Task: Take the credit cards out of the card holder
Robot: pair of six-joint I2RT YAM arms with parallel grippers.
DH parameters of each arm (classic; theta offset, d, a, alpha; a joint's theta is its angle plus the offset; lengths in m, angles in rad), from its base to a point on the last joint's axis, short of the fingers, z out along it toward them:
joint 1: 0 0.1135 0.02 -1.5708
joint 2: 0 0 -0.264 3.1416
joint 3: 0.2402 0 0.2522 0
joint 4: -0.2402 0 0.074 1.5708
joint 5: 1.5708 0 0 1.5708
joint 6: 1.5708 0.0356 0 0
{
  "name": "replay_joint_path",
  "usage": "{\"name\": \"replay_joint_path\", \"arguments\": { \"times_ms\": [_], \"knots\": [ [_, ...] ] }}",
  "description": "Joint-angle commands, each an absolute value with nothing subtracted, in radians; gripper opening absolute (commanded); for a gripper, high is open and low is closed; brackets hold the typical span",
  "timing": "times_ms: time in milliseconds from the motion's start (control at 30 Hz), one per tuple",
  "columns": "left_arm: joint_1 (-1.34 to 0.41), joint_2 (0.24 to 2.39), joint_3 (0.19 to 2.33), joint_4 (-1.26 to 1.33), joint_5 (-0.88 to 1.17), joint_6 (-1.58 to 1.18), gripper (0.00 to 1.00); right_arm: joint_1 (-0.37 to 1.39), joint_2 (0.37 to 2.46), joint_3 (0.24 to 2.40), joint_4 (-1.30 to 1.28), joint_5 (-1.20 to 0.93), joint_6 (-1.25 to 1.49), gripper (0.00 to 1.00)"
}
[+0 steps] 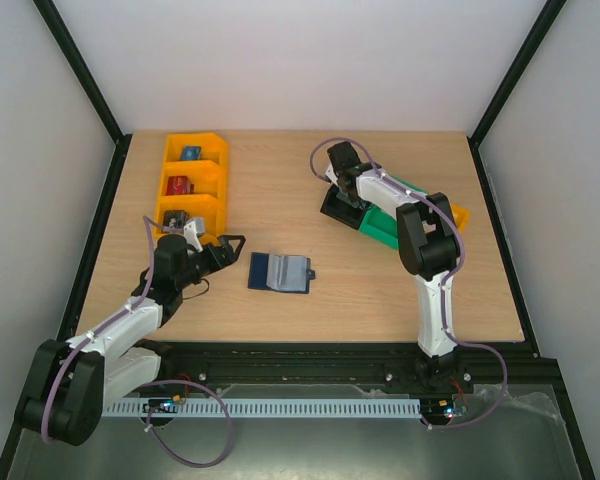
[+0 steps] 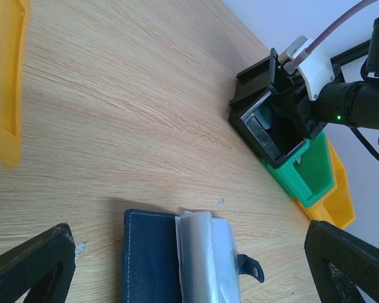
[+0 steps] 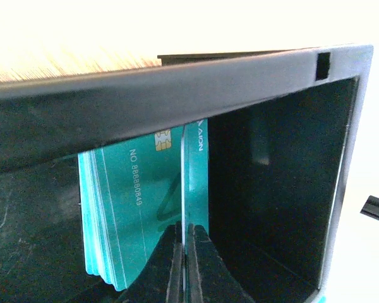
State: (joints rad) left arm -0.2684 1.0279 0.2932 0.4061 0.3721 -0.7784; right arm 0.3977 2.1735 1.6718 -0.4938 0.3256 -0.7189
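Observation:
The dark navy card holder (image 1: 279,272) lies open on the table, its clear sleeves (image 2: 205,255) fanned up and its tab to the right. My left gripper (image 1: 223,249) hovers open just left of it, with a finger (image 2: 31,268) on either side of the holder (image 2: 148,255) in the wrist view. My right gripper (image 3: 184,245) reaches into a black bin (image 1: 337,208) and is shut on the edge of one teal credit card (image 3: 197,183). This card stands edge-on beside a stack of several teal credit cards (image 3: 126,202) in that bin.
An orange three-part bin (image 1: 192,185) with small coloured items stands at the back left, close to my left arm. A green bin (image 1: 385,226) and a yellow one (image 1: 459,214) sit against the black bin (image 2: 265,123) at the back right.

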Motion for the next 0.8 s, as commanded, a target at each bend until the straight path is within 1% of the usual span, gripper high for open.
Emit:
{"name": "replay_joint_path", "arguments": {
  "times_ms": [0, 133, 300, 400, 600, 767],
  "knots": [
    [-0.270, 1.020, 0.276, 0.431, 0.358, -0.759, 0.99, 0.398, 2.171, 1.664, -0.496, 0.362, -0.756, 0.06],
    [-0.270, 1.021, 0.274, 0.434, 0.359, -0.751, 0.99, 0.401, 2.179, 1.663, -0.493, 0.395, -0.759, 0.20],
    [-0.271, 1.021, 0.273, 0.432, 0.354, -0.741, 0.99, 0.402, 2.134, 1.650, -0.491, 0.332, -0.744, 0.44],
    [-0.279, 1.019, 0.272, 0.428, 0.350, -0.721, 0.99, 0.403, 2.127, 1.657, -0.490, 0.337, -0.734, 0.48],
    [-0.319, 1.020, 0.261, 0.449, 0.374, -0.714, 0.99, 0.414, 2.076, 1.676, -0.495, 0.319, -0.681, 0.61],
    [-0.360, 1.026, 0.236, 0.473, 0.387, -0.755, 0.99, 0.430, 1.964, 1.699, -0.471, 0.248, -0.490, 0.66]
  ]
}}
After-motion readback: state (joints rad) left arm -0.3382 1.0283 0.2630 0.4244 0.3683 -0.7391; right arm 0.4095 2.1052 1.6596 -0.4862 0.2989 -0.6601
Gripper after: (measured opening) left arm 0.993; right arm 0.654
